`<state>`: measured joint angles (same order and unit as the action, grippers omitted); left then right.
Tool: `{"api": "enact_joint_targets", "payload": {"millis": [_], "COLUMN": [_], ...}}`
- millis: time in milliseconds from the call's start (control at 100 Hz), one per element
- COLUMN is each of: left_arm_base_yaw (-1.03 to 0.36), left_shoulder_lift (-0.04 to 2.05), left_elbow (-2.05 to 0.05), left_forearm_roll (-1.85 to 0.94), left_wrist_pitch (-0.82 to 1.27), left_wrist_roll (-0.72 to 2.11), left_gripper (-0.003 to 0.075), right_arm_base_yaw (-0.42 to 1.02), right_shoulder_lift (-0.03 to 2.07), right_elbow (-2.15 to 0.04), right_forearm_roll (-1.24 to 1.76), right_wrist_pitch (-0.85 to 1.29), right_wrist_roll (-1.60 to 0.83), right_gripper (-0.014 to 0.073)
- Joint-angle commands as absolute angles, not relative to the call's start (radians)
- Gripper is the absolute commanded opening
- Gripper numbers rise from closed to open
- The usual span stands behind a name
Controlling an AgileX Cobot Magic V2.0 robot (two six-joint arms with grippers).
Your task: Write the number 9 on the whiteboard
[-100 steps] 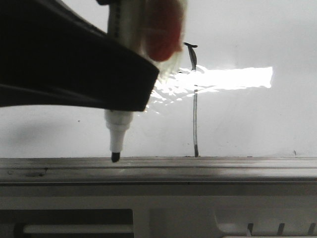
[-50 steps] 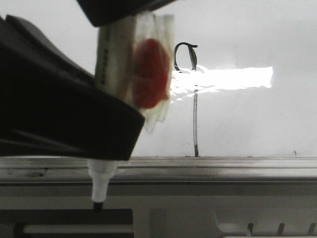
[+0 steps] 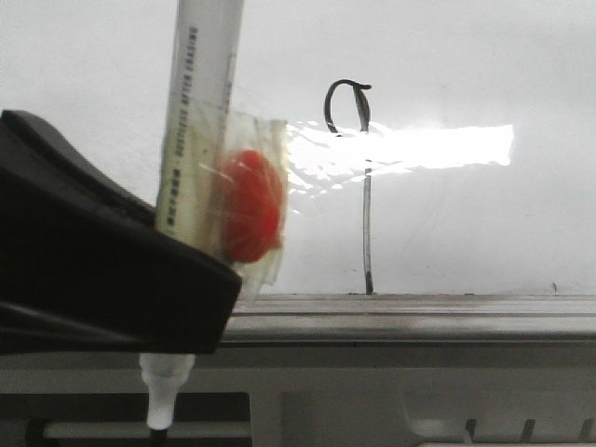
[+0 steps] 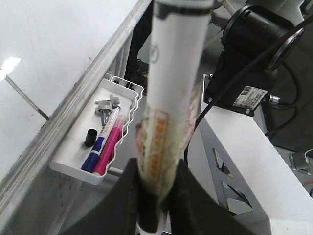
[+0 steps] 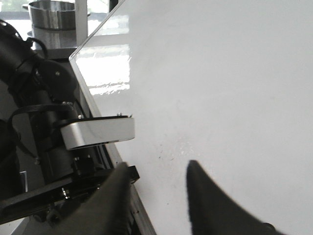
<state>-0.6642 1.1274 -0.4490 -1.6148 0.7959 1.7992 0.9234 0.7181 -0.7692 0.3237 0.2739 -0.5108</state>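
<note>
My left tool (image 4: 159, 196) gripped the marker (image 3: 200, 140) upright, left of the number 9 (image 3: 358, 177) on the whiteboard (image 3: 466, 56). My right tool (image 5: 156, 196) hung released, grasping nothing.

The number 9 (image 3: 364, 186) is a thin black line on the glossy whiteboard (image 3: 466, 214): a small oval loop above a long straight tail (crossed by bright glare) reaching down near the grey ledge.

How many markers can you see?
3: one white marker gripped in the left jaws, a blue marker and a pink marker side by side in the tray.
</note>
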Motion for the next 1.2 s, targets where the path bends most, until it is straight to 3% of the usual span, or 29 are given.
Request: {"api": "enact_joint_targets", "payload": {"millis": [0, 210, 350, 550, 930, 1190], "left_arm_base_yaw": [-0.661, -0.67, -0.731, -0.855, -0.864, -0.864], "left_shoulder_lift": [1.114, 1.114, 1.114, 1.147, 1.279, 1.296], "left_elbow": [-0.469, -0.484, -0.576, -0.687, -0.7, -0.7], "left_forearm_roll": [-1.687, -1.864, -1.847, -1.866, -1.864, -1.858], "left_wrist_pitch": [0.838, 0.663, 0.276, -0.087, -0.126, -0.274], "left_wrist_roll": [1.791, 1.738, 1.439, 1.4, 1.287, 1.287], "left_gripper": [-0.0018, -0.0019, -0.0018, -0.0019, -0.0019, -0.0018], "right_arm_base_yaw": [0.901, 0.895, 0.895, 0.895, 0.895, 0.895], "right_shoulder_lift": [0.673, 0.609, 0.607, 0.607, 0.607, 0.607], "right_elbow": [-0.805, -0.805, -0.805, -0.805, -0.805, -0.805], "right_forearm_roll": [0.32, 0.32, 0.32, 0.32, 0.32, 0.32], "right_wrist_pitch": [0.228, 0.264, 0.28, 0.284, 0.292, 0.292], "right_wrist_roll": [-0.521, -0.521, -0.521, -0.521, -0.521, -0.521], "right_gripper": [-0.0069, -0.0064, -0.0064, -0.0064, -0.0064, -0.0064]}}
